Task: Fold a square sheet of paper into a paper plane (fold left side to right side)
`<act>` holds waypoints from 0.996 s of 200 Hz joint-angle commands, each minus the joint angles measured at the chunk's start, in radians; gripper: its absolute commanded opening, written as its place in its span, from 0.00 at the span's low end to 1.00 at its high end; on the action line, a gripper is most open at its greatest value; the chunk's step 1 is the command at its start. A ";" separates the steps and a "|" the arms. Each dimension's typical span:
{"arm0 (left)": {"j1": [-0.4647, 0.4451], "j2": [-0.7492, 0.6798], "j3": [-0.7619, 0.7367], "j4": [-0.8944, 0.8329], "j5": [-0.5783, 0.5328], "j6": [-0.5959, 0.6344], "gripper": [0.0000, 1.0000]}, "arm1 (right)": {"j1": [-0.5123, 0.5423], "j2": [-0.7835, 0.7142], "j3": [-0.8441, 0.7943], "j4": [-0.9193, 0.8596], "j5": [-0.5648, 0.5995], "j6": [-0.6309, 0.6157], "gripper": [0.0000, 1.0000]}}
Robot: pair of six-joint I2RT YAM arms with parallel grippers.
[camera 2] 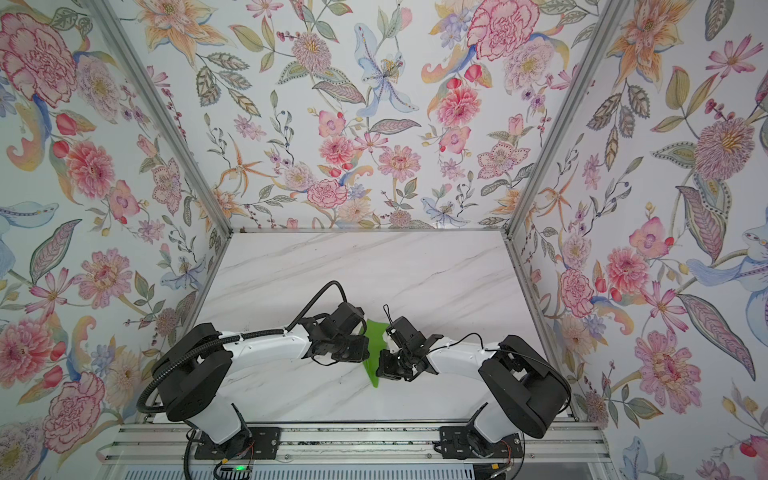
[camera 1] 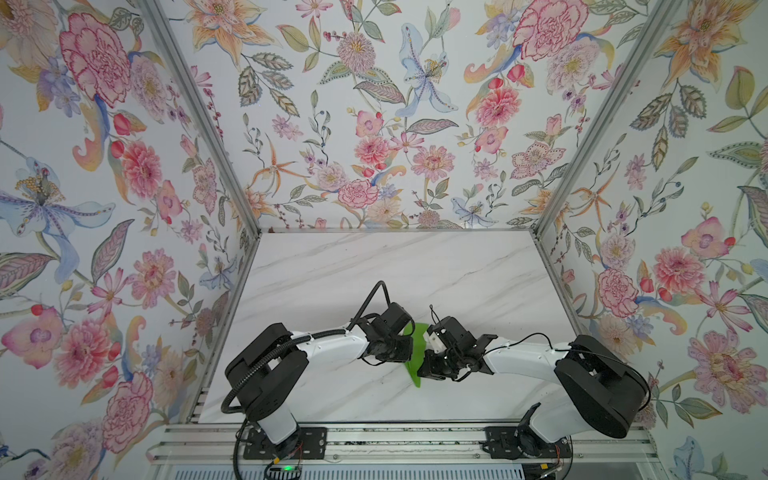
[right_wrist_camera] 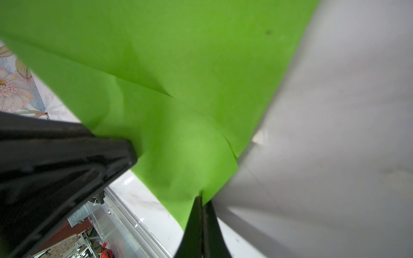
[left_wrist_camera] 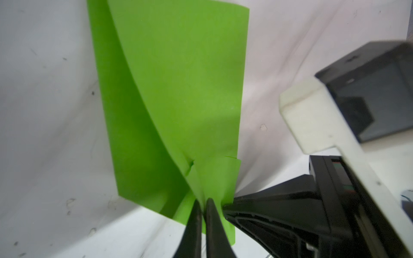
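Green sheet of paper [camera 1: 415, 353], folded into a narrow strip with layered edges.

Top views, both: the sheet stands over the near middle of the marble tabletop [camera 1: 374, 270], sandwiched between the left gripper [camera 1: 405, 351] and the right gripper [camera 1: 424, 365], which meet almost nose to nose. Its pointed near end juts toward the aluminium rail [camera 1: 395, 440]. Bare marble runs from the grippers back to the floral walls [camera 1: 374, 124], with wide margins on either side. The same layout shows for the sheet [camera 2: 376, 353] and the tabletop [camera 2: 353, 266].

Left wrist view: the left gripper [left_wrist_camera: 202, 201] has its jaws pressed together on a puckered bottom corner of the sheet [left_wrist_camera: 174, 89]. Two layers splay apart above the pinch, the long edges straight. The right gripper [left_wrist_camera: 225, 206] bites the same corner just beside it.

Right wrist view: the right gripper [right_wrist_camera: 202, 198] is likewise clamped tight on the edge of the sheet [right_wrist_camera: 178, 67]. The left gripper [right_wrist_camera: 131, 152] touches the paper nearby. One crease crosses the surface.
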 commanded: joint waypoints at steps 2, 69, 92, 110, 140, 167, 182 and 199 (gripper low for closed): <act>-0.011 -0.021 0.005 0.004 0.004 0.000 0.02 | -0.007 0.024 0.015 -0.045 0.023 -0.028 0.00; -0.014 0.013 0.070 -0.052 0.023 0.037 0.01 | 0.018 0.071 0.054 -0.029 0.017 -0.059 0.00; -0.014 0.026 0.083 -0.054 0.021 0.039 0.00 | 0.028 0.079 0.054 -0.016 0.016 -0.060 0.00; -0.015 0.037 0.094 -0.050 0.017 0.040 0.00 | 0.033 0.081 0.049 -0.009 0.017 -0.058 0.00; -0.015 0.063 0.112 -0.047 0.007 0.039 0.00 | 0.037 0.079 0.043 -0.007 0.017 -0.058 0.00; -0.015 0.083 0.114 -0.036 -0.005 0.037 0.00 | 0.039 0.077 0.042 -0.011 0.017 -0.060 0.00; -0.014 0.096 0.119 -0.034 -0.008 0.037 0.00 | 0.038 0.073 0.041 -0.014 0.020 -0.060 0.00; -0.015 0.109 0.121 -0.029 -0.009 0.040 0.00 | 0.037 0.067 0.042 -0.022 0.029 -0.058 0.00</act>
